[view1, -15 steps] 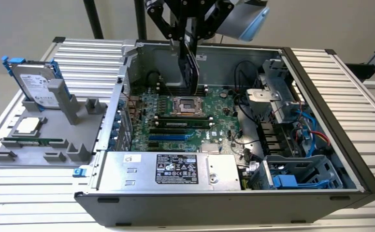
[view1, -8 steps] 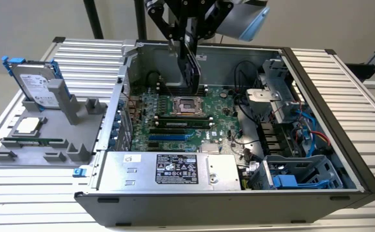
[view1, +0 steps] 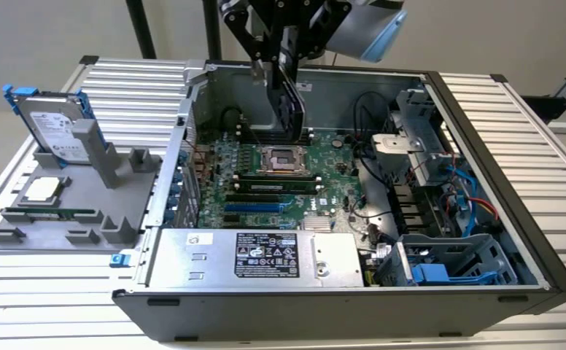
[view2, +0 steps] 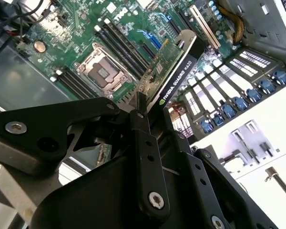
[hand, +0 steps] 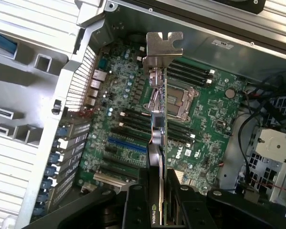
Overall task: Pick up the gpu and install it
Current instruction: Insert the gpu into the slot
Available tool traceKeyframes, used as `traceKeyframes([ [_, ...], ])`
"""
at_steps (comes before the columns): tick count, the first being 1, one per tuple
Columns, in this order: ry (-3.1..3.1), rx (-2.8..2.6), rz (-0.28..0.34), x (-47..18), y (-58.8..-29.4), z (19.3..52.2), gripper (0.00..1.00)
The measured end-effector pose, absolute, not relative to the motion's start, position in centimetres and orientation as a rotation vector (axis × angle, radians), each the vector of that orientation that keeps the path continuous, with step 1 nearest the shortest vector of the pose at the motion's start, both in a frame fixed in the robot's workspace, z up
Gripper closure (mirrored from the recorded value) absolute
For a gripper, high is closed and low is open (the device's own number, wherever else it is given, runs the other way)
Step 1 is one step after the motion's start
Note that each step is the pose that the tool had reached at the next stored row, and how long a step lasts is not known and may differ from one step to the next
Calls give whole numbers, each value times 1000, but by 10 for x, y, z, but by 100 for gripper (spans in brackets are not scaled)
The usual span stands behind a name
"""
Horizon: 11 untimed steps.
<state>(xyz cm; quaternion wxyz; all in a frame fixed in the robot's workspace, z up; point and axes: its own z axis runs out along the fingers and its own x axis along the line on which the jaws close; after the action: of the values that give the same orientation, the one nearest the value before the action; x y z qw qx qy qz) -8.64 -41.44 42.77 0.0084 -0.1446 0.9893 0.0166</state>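
My gripper hangs over the back of the open computer case, shut on the gpu. The card hangs edge-on above the green motherboard, clear of the board. In the second wrist view the gpu shows its green board on one face and its black shroud on the other, pinched between the black fingers. In the first wrist view the gpu runs away from the gripper, its silver bracket at the far end, over the processor socket and near the blue slot.
A grey fixture at the exterior view's left carries a silver hard drive in a blue frame, a processor and a memory stick. Inside the case are the power supply, a drive cage and cables.
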Motion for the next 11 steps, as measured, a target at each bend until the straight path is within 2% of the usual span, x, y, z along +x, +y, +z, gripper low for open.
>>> traceKeyframes([
  [11, 3075, -557, 53, -86, -414, 428, 100],
])
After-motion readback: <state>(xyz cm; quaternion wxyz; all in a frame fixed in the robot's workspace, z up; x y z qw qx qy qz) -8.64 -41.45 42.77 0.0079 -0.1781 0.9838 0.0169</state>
